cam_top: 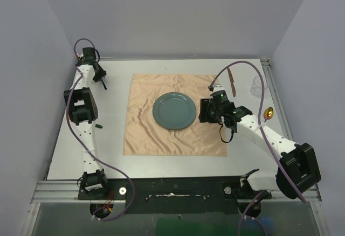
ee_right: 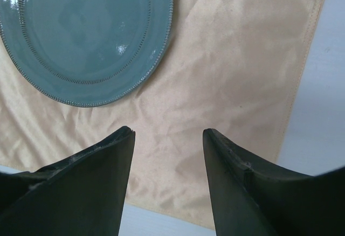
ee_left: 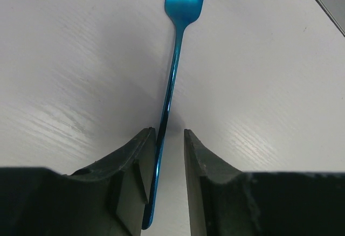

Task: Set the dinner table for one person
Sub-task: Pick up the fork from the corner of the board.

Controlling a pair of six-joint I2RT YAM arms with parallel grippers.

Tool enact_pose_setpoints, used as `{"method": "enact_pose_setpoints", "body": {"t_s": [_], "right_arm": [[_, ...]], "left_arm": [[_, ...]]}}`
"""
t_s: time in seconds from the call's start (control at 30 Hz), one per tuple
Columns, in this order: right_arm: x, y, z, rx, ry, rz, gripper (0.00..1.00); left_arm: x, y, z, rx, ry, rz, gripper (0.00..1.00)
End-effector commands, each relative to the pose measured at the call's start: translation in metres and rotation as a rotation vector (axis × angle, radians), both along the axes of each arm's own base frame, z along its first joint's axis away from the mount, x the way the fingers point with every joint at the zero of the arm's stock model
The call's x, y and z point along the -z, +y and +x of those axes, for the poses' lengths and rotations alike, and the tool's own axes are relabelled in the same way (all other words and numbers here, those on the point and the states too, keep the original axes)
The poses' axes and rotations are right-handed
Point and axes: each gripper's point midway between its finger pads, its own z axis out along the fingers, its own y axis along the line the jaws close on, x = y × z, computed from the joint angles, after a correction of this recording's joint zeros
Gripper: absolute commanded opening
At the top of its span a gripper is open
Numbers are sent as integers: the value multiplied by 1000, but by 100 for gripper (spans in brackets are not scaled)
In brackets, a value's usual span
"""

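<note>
On the white dinner table [cam_top: 113,150] lies a peach cloth [cam_top: 141,133] with a grey-green plate [cam_top: 174,111] at its middle. My left gripper [cam_top: 100,77] is at the table's far left corner. In the left wrist view a shiny blue fork [ee_left: 175,58] runs between its jaws [ee_left: 170,133]. The handle leans on the left finger [ee_left: 141,150], and a gap separates it from the right finger, so the jaws are open. My right gripper [cam_top: 204,110] hovers open over the cloth [ee_right: 232,58], just right of the plate [ee_right: 86,31], holding nothing.
A clear glass [cam_top: 257,87] stands at the far right. A thin brown utensil [cam_top: 232,82] lies at the cloth's right edge, and a small gold object [cam_top: 269,112] lies near the right rail. A small dark object [cam_top: 98,124] sits beside the left arm.
</note>
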Motion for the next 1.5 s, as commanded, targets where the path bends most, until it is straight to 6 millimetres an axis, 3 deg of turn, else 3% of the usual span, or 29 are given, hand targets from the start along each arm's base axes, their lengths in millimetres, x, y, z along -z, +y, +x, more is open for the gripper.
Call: {"method": "enact_pose_setpoints", "body": {"t_s": [0.0,0.33,0.57,0.67,0.87,1.03,1.3,1.47], "right_arm": [[-20,1,10,14,-65,15,54],[-16,10,10,-18,-55,43,54],[-14,6,5,-18,-62,43,54],[-15,4,2,-13,-70,49,54],[-18,-1,-1,2,-81,56,54],[-18,-1,-3,6,-79,64,54],[-20,3,-2,3,-77,84,54],[-25,7,1,-3,-81,91,54]], "left_arm": [[32,-6,-22,40,132,-14,26],[73,3,-60,81,331,-38,16],[101,-4,-86,110,437,-87,12],[108,-7,-93,117,465,-100,0],[110,-6,-100,124,486,-89,0],[90,-1,-95,114,432,-21,0],[18,-1,-72,112,237,69,0],[-17,-6,-70,122,155,104,0]]}}
